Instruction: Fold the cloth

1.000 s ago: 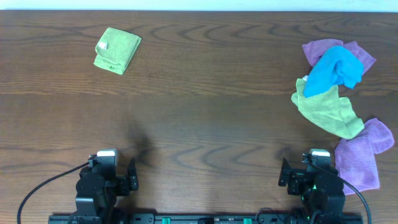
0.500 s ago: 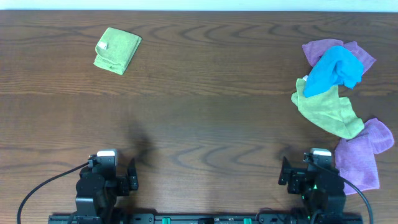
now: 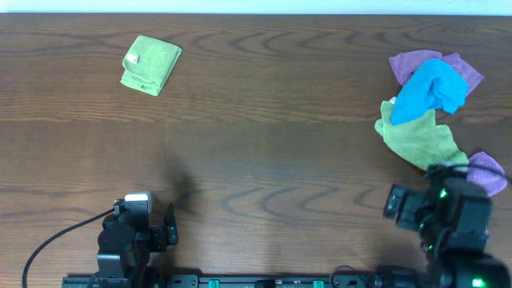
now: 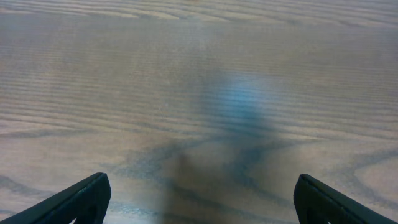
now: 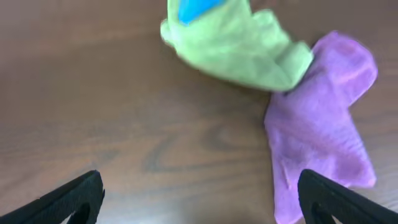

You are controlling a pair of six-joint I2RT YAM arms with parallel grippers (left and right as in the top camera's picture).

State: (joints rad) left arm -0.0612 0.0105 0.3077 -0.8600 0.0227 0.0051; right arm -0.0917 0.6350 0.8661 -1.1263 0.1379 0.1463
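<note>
The lilac-purple cloth (image 5: 323,130) lies crumpled on the table at the right; in the overhead view only its top part (image 3: 486,170) shows, the rest is under my right arm. No white tag is visible on this cloth. My right gripper (image 5: 199,199) is open and empty, its right finger over the cloth's lower edge; in the overhead view (image 3: 394,202) it sits left of the cloth. My left gripper (image 4: 199,199) is open and empty over bare wood, also seen at the bottom left of the overhead view (image 3: 170,224).
A crumpled lime-green cloth (image 3: 420,140) lies just beyond the lilac one, also in the right wrist view (image 5: 239,43). Behind it a bright blue cloth (image 3: 430,90) is bunched with a purple one (image 3: 412,62). A folded green cloth (image 3: 150,64) sits far left.
My right arm has lifted and moved right and forward, now covering most of the lilac cloth in the overhead view. The left arm and all cloths have not moved.
</note>
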